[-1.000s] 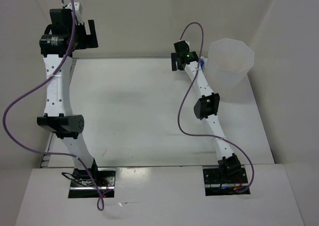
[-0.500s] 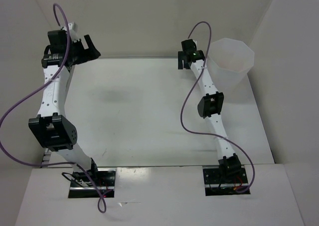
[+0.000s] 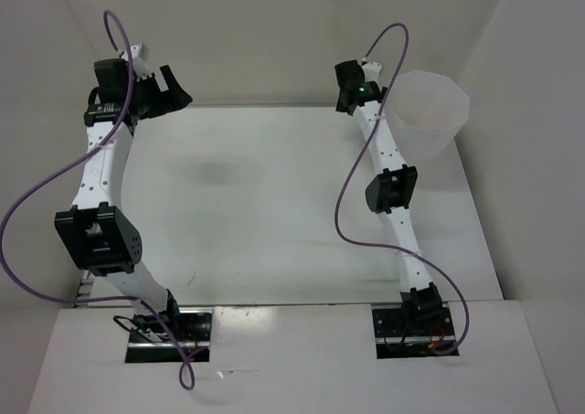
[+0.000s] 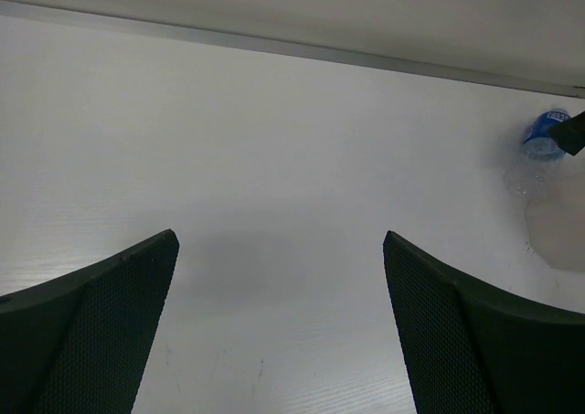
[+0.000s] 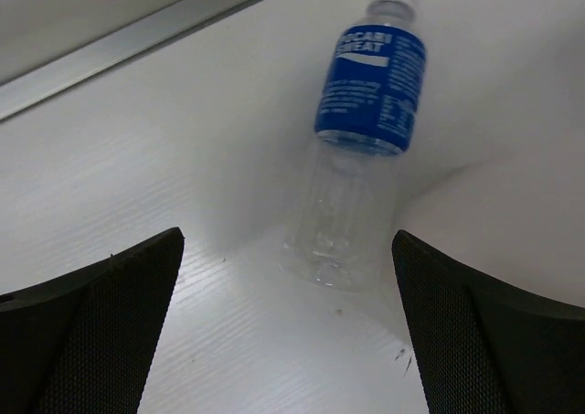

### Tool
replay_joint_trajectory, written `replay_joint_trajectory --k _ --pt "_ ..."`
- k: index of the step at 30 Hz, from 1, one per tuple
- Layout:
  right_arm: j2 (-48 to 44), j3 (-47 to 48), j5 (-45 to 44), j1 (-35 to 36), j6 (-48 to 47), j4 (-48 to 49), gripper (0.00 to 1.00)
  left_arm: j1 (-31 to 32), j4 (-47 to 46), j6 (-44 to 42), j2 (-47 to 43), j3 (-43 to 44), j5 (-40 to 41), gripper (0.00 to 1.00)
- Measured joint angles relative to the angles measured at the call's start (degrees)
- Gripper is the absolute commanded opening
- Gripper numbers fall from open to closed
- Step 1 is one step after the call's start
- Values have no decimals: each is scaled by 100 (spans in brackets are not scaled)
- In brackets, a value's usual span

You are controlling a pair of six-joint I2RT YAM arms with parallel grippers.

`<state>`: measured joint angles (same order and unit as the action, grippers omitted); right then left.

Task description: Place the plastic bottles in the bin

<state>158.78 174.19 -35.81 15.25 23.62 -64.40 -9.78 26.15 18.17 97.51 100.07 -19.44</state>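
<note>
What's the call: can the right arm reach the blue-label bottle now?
Probably yes: right gripper is open, blue-label bottle lies just ahead on the table, nothing between; the bin crowds one side.

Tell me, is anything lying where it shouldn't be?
Yes. The clear bottle with the blue label lies on its side on the table, right beside the bin, not inside it. The right claw hovers open over it.

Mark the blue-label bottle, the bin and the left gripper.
blue-label bottle [image 5: 370, 90], right wrist view, on its blue label.
bin [image 3: 437, 147], top external view, on its near wall below the rim.
left gripper [image 4: 279, 240], left wrist view, midway between its open fingertips.
</note>
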Motion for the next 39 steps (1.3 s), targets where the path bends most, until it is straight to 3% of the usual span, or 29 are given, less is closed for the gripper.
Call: replay_joint_trajectory --k 11,28,29,34,39 --pt "345 260 -164 -63 1106 -468 100 -17 -92 -15 0 0 -129 100" --pt "955 291 262 -450 1182 -262 100 -17 -94 -22 153 0 -195 100" --pt "1005 291 295 -452 1161 -249 99 -17 -94 -22 177 0 -195 100" --pt "1045 293 378 -450 1014 -125 71 -17 -94 -20 205 0 -221 100" --pt "1040 293 433 -374 649 109 55 -17 -94 -9 205 0 -286 100"
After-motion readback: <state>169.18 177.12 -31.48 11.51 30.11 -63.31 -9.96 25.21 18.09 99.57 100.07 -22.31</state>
